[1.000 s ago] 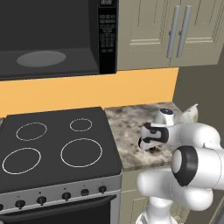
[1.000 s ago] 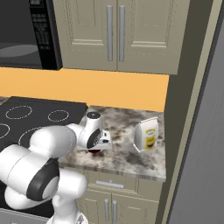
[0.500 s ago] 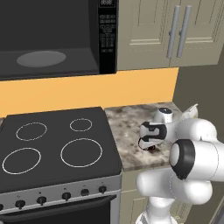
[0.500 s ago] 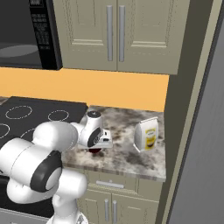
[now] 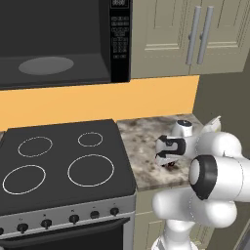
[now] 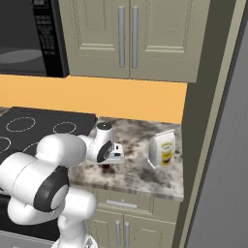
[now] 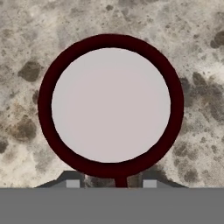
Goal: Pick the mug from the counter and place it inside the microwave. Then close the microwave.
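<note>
Where the counter (image 6: pixel 140 172) meets the stove's right edge, the gripper (image 7: pixel 112 183) is lowered over the mug (image 7: pixel 110 105), whose pale inside is seen empty. Its jaws have not yet closed on the handle. A yellow-labelled bag (image 6: pixel 162 148) stands further right. Far left, the microwave (image 5: pixel 58 44) is open, its turntable bare.

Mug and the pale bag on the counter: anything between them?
Nothing: in the right base view bare counter separates the mug, under the claw, from the bag.
</note>
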Available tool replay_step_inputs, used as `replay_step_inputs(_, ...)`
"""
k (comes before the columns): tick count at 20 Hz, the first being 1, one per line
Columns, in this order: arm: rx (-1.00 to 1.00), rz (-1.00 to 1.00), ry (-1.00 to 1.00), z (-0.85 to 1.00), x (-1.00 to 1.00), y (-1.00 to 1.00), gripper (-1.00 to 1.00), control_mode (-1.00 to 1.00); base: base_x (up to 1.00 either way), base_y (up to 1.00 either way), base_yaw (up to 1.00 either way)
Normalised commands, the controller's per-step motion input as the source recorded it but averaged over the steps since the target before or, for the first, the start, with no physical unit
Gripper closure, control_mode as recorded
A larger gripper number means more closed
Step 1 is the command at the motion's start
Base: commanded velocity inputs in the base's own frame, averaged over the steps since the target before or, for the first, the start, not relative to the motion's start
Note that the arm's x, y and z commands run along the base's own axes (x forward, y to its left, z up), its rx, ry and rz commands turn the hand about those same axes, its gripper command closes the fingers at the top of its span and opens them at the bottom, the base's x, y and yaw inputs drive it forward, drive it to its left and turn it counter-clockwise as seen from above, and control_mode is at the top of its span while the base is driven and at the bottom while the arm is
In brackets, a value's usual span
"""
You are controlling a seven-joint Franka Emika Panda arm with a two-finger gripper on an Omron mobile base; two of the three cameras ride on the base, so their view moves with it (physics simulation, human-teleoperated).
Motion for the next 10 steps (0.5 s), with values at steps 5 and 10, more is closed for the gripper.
replay_step_inputs(5,0.00,0.00,0.00,0.00,-0.08,0.00,1.00,-1.00,0.00,0.00,0.00)
replay_step_inputs(10,0.00,0.00,0.00,0.04,-0.26,0.09,1.00,-1.00,0.00,0.00,0.00)
